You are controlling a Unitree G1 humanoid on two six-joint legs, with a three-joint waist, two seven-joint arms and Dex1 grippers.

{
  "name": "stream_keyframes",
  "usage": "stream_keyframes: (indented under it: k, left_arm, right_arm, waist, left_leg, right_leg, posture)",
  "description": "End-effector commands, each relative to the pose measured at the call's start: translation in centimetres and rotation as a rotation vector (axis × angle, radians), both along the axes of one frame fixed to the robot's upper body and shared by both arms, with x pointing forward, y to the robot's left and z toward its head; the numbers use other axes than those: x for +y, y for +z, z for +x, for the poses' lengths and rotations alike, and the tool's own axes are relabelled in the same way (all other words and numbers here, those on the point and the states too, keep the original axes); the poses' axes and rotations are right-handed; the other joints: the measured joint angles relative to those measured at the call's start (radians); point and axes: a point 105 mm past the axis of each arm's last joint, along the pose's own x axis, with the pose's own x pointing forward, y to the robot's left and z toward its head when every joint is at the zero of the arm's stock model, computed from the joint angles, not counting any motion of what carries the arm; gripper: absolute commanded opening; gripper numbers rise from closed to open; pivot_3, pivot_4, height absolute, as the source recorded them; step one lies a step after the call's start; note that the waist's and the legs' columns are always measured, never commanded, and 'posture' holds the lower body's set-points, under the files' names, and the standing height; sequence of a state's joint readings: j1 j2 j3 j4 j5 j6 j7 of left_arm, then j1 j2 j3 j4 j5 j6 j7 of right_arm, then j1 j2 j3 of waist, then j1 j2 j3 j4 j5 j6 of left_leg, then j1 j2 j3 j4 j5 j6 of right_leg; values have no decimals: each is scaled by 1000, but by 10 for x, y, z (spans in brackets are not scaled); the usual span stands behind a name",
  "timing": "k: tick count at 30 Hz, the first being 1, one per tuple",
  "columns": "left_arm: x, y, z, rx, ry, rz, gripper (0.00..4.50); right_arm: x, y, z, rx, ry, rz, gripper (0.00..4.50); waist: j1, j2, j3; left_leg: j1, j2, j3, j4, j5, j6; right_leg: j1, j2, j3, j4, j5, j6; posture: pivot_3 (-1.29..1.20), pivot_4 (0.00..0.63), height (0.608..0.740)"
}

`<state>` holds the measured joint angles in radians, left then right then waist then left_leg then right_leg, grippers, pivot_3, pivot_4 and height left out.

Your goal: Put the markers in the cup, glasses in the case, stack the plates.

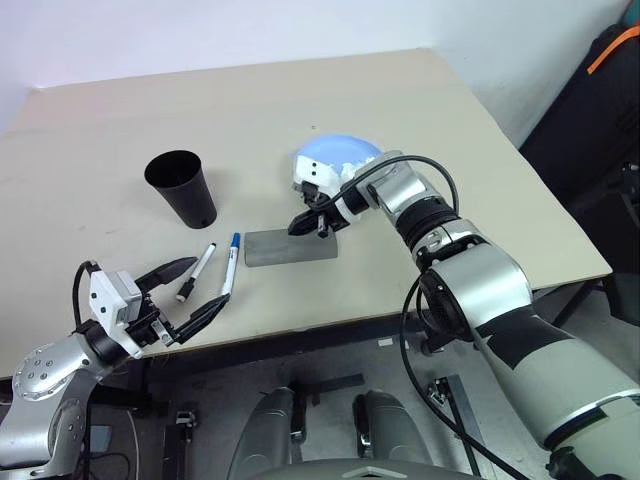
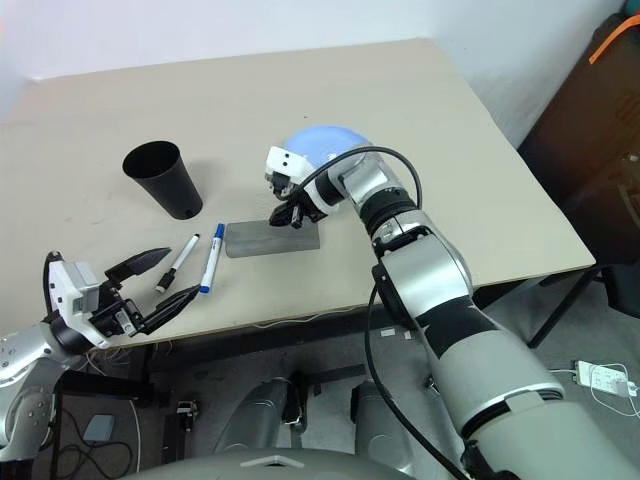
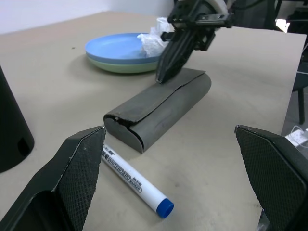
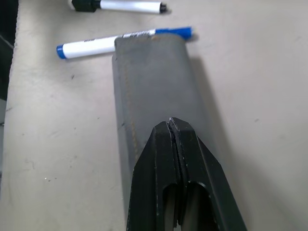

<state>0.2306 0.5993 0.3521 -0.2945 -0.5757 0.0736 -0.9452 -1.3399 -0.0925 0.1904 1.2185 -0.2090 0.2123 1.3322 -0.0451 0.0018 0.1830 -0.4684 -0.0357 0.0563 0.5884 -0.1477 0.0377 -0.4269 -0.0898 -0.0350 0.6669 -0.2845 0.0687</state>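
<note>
Right gripper (image 4: 174,126), fingers pressed together and empty, tips on the closed grey fabric-textured case (image 1: 290,248) between the markers and stacked plates; press the flap squarely. Left gripper (image 1: 182,288) wide, empty

Two markers (image 1: 212,268), one black-capped and one blue-capped; one black cup (image 1: 182,186); one grey case (image 1: 290,248); two stacked plates (image 3: 118,54), blue over green; one crumpled white tissue (image 3: 153,41).
</note>
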Motion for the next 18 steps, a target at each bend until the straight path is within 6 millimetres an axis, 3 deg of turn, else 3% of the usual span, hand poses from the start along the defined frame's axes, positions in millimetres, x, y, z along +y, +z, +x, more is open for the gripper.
stream_keyframes:
  k: [1, 3, 13, 15, 18]
  left_arm:
    - [2, 9, 0, -44, 1, 25, 4500]
    - [3, 9, 0, -45, 4, 27, 4500]
    - [2, 13, 0, -52, 21, 30, 4500]
    - [4, 14, 0, -54, 32, 26, 4500]
    - [8, 18, 0, -63, 66, 0, 4500]
  right_arm:
    - [8, 3, -3, -22, 28, 38, 19]
    - [9, -6, -6, -19, 34, 33, 19]
    - [14, -14, -21, 18, 107, 95, 19]
    - [15, -12, -22, 11, 112, 118, 19]
    - [18, 7, -20, 23, 94, 211, 19]
  waist:
    - [0, 0, 0]
    - [0, 0, 0]
    - [-1, 0, 0]
    - [-2, 0, 0]
    - [-1, 0, 0]
  left_leg:
    - [0, 0, 0, 0, 0, 0]
    - [0, 0, 0, -1, 0, 0]
    - [2, 0, 0, -4, 0, 0]
    - [3, 0, 1, -4, 0, 0]
    - [3, 0, 1, -5, 0, 0]
  right_leg:
    - [0, 0, 0, 0, 0, 0]
    - [0, 0, 0, 0, 0, 0]
    - [0, 0, 1, -1, 0, 0]
    - [1, 0, 2, -1, 0, 0]
    - [1, 0, 2, -1, 0, 0]
  posture:
    - [0, 150, 712]
    - [0, 150, 712]
    - [0, 150, 712]
    - [0, 150, 712]
    - [0, 150, 712]
